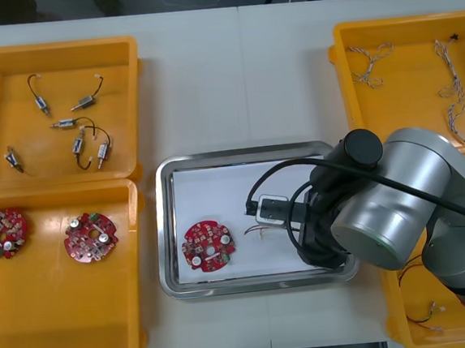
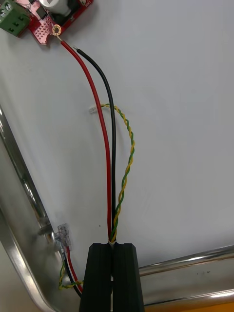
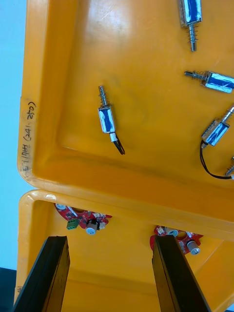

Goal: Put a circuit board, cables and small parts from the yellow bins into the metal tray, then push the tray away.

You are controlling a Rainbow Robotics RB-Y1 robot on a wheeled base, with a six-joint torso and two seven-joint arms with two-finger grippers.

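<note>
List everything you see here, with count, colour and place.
Bins: four, yellow, two each side.
Metal tray: one, white inside, between bins.
Circuit boards: three, red, two in left near bin, one in tray.
Small metal parts: six, silver, left far bin.
Twisted cables: two bunches, pale, right far bin.
Cable bundle: one, red, black and yellow-green, in tray.
Left gripper: black, open, over left bins.
Right gripper: black, shut on cable bundle, over tray.
</note>
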